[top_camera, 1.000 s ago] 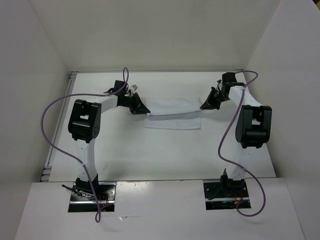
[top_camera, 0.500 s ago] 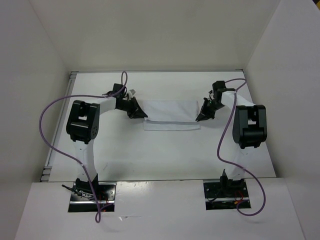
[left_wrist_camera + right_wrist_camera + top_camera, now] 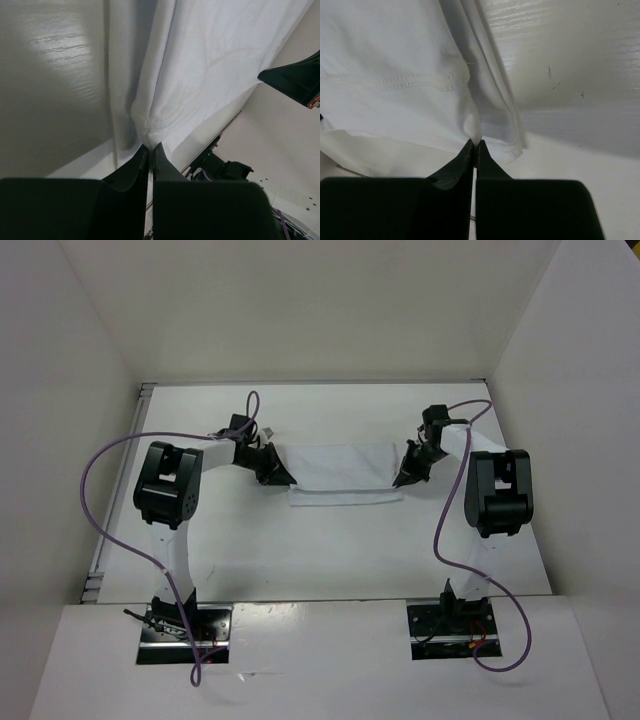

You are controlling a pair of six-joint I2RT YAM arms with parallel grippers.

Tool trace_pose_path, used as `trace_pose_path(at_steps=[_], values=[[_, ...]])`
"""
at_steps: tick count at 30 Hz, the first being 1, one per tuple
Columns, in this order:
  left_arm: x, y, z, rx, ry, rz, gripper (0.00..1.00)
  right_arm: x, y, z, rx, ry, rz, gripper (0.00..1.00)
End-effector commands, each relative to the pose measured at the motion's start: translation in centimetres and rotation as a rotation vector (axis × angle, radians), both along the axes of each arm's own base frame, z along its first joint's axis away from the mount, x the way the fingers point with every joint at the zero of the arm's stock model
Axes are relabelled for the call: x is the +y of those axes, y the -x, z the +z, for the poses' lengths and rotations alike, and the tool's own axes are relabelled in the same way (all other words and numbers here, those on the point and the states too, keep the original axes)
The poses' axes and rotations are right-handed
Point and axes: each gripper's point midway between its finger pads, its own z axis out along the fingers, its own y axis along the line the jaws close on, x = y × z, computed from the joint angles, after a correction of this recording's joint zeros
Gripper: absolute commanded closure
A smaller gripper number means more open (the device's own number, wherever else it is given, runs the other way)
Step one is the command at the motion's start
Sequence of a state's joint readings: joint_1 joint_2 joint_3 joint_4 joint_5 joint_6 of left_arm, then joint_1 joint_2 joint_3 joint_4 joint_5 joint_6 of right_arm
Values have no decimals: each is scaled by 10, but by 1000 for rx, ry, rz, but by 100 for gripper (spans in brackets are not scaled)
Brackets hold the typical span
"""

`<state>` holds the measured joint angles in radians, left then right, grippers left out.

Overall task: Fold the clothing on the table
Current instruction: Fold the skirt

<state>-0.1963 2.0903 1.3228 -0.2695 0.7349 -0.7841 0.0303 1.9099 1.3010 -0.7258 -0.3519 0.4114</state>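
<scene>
Three plain white walls box the place in: a back wall (image 3: 320, 310), a left wall (image 3: 50, 440) and a right wall (image 3: 590, 440), both side walls slanting outward. Between them lies a matte white bench (image 3: 330, 550) with a thin metal strip (image 3: 110, 512) along its left edge. A paler ledge (image 3: 320, 660) fronts it. The light is soft, with one bright sheen (image 3: 60, 47) on the faintly grained surface.

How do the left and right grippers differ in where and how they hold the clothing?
The left gripper pinches the left end of the clothing; the right gripper pinches its right end. The left gripper points rightward, the right gripper leftward. Both are shut on the fabric.
</scene>
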Motion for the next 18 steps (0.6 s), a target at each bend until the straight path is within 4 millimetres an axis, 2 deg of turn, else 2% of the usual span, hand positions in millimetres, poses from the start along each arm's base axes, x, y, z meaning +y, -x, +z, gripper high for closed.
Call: trace_pose_path(at_steps=[1,9,17,18], values=[[3,-1,18,-65,-9,-11,97,-5,8,8,-6,40,-6,100],[4,5,32,-87,-11,-23,98,-7,10,8,-3,50,-17,100],[4,8,46,-109,1,-27,98,-7,8,32,-58,49,-48,100],[4,11,42,-97,-1,-27,98,-7,11,29,-48,50,-48,100]])
